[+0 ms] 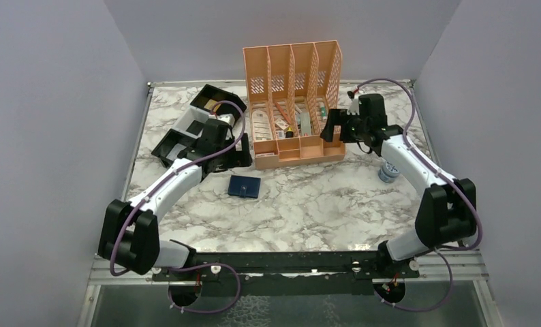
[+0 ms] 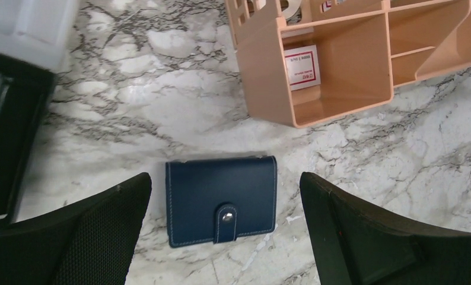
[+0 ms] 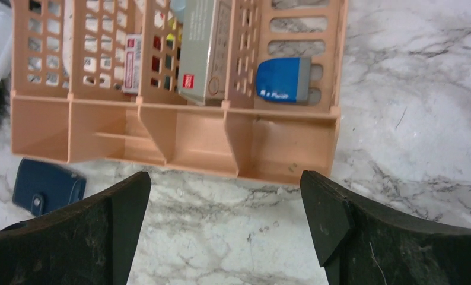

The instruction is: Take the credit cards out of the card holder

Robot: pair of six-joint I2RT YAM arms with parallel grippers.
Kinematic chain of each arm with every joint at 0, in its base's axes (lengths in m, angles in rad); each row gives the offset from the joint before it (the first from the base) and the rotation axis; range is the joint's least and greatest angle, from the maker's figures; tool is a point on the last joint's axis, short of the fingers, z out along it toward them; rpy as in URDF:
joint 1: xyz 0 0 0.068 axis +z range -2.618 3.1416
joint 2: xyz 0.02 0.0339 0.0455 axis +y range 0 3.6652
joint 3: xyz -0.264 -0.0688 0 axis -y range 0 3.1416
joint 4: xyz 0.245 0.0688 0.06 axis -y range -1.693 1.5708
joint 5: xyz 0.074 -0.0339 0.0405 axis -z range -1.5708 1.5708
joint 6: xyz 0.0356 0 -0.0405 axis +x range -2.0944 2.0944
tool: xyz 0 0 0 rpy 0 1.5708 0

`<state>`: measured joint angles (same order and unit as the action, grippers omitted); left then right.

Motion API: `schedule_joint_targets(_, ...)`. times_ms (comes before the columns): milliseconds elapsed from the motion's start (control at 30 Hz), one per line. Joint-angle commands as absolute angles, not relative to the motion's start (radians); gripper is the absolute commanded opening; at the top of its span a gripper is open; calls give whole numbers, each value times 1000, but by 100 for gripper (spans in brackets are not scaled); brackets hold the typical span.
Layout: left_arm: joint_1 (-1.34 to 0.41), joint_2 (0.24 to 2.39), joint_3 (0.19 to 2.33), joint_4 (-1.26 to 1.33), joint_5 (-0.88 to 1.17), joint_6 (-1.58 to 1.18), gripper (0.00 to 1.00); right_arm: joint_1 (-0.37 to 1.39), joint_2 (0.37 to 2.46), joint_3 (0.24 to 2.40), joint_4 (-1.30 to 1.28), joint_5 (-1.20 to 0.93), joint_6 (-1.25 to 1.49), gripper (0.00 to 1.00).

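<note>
Left hand: your left hand [image 2: 224, 176] hangs empty with its two black fingers spread wide, tilted above the table just behind the card holder.
Card holder: the small navy stitched folding card holder [image 2: 221, 199] lies flat on the white marble-patterned table [image 2: 132, 89]. It is folded shut, with its tab snapped over the near edge, and nothing touches it.
Credit cards: none shows; you should assume they sit inside the closed holder.
Right hand: your right hand [image 3: 224, 176] is also spread wide and empty. It hovers before the front of the tall peach plastic file rack [image 3: 180, 136], well apart from the holder.
Step in hand: by the look of it, the approach to the holder, with no grasp made yet.
Doing it well: lower the left hand squarely so the fingers straddle the holder's side edges. Pin it flat, and bring the right hand over to lift the tab.
Watch for: the holder sliding on the smooth table, and the rack corner just beyond it.
</note>
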<state>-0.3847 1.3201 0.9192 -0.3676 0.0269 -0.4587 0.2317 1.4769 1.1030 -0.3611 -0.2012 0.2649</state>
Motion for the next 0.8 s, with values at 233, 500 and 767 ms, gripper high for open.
schedule_joint_targets(233, -375, 1537, 982, -150, 206, -528, 98, 231, 1882, 1496, -388, 99, 275, 99)
schedule_joint_targets(500, -380, 1668, 1074, -116, 296, -516, 93, 192, 2095, 1649, -385, 328, 278, 99)
schedule_joint_targets(767, -436, 1803, 1210, -109, 374, -482, 91, 62, 2122, 1644, -393, 311, 212, 99)
